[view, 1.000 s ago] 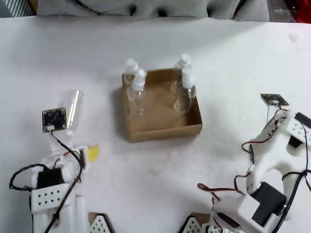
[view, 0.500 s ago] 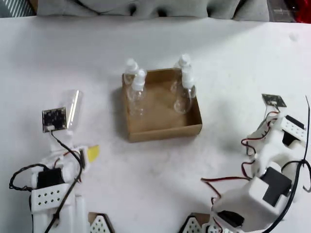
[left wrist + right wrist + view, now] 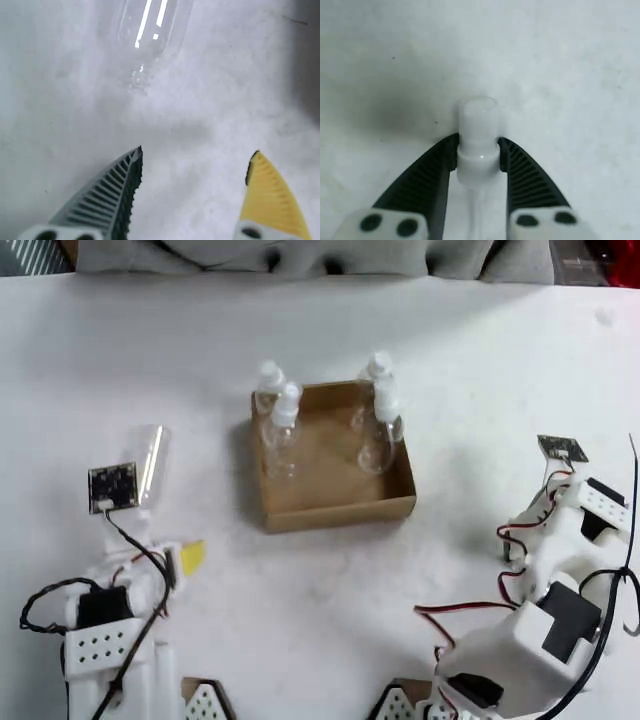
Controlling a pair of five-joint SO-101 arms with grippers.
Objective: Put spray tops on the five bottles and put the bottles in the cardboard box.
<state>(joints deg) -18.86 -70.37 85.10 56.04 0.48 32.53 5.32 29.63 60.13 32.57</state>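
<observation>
white table (image 3: 320,570): right fingers (image 3: 432,175) pinch a spray top (image 3: 477,130), left fingers (image 3: 120,190) spread.

The white tabletop (image 3: 330,580) carries an open cardboard box (image 3: 340,508) near its middle. Well apart from it, toward the left arm, a clear uncapped bottle (image 3: 152,455) lies on its side.

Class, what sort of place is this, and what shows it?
Probably a robotics workbench: two small arms with bare wiring, a white table, and a cardboard box of spray bottles.

right arm (image 3: 520,645) re-posed, upper link rolled, wrist barely shifted
</observation>
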